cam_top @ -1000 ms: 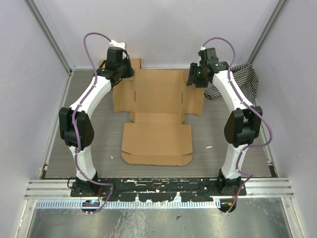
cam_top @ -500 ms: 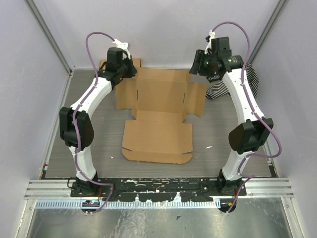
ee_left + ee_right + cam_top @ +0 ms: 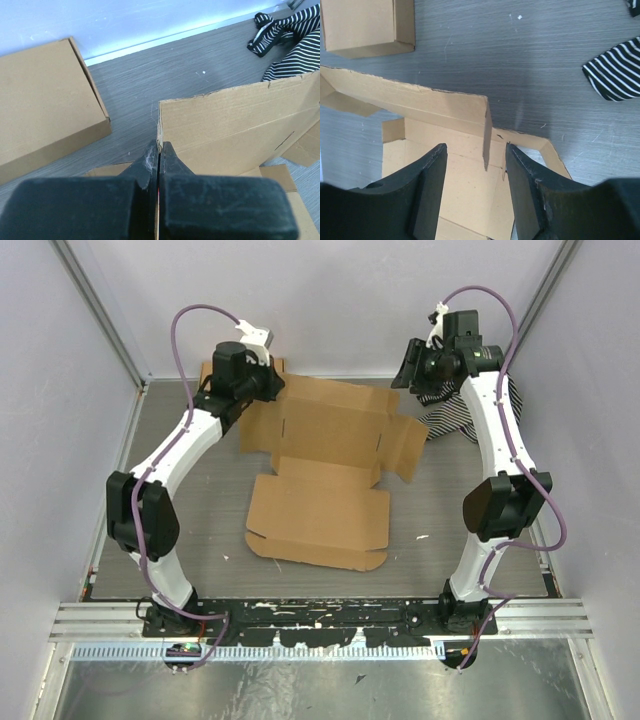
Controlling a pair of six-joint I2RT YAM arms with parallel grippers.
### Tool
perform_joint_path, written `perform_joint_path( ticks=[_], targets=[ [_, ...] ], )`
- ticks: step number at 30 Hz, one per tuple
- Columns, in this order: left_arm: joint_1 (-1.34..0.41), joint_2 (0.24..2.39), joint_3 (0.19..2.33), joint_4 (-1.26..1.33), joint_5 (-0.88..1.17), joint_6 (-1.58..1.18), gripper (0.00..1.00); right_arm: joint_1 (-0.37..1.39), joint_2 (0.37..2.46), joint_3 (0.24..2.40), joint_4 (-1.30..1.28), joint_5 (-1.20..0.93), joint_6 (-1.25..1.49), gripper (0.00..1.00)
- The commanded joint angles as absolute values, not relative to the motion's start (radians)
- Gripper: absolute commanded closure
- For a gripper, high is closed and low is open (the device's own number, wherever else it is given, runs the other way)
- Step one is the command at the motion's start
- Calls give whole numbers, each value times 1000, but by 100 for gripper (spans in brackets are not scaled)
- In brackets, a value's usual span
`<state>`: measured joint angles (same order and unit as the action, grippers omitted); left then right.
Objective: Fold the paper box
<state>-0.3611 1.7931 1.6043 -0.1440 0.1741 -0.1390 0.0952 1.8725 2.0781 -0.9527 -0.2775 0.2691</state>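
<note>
The paper box (image 3: 320, 515) is a brown cardboard mailer lying partly folded mid-table, its near panel flat and its far wall raised. My left gripper (image 3: 256, 382) is at the box's far left corner. In the left wrist view it (image 3: 159, 149) is shut on the upright end edge of the raised wall (image 3: 235, 125). My right gripper (image 3: 411, 364) hovers over the far right corner. In the right wrist view it (image 3: 476, 146) is open, with a standing side tab (image 3: 487, 131) of the box between its fingers, touching neither.
A second, folded brown box (image 3: 211, 373) lies at the back left, also in the left wrist view (image 3: 45, 110) and the right wrist view (image 3: 367, 25). A black-and-white striped cloth (image 3: 450, 415) lies at the back right by the right arm. Walls enclose the table.
</note>
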Motion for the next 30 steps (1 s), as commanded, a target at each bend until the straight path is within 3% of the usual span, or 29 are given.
perform_joint_path(
  ticks=[1, 15, 23, 30],
  targets=[
    [-378, 1720, 1543, -38, 162, -98, 100, 97, 1860, 2100, -965, -350, 274, 46],
    [-393, 1629, 1393, 112, 169, -83, 100, 97, 1861, 2042, -1052, -278, 250, 55],
    [-398, 1619, 1384, 124, 197, -77, 100, 120, 1876, 2022, -1055, -307, 242, 69],
    [-405, 1592, 1361, 129, 208, -46, 100, 127, 1897, 2065, -1064, -284, 245, 65]
  ],
)
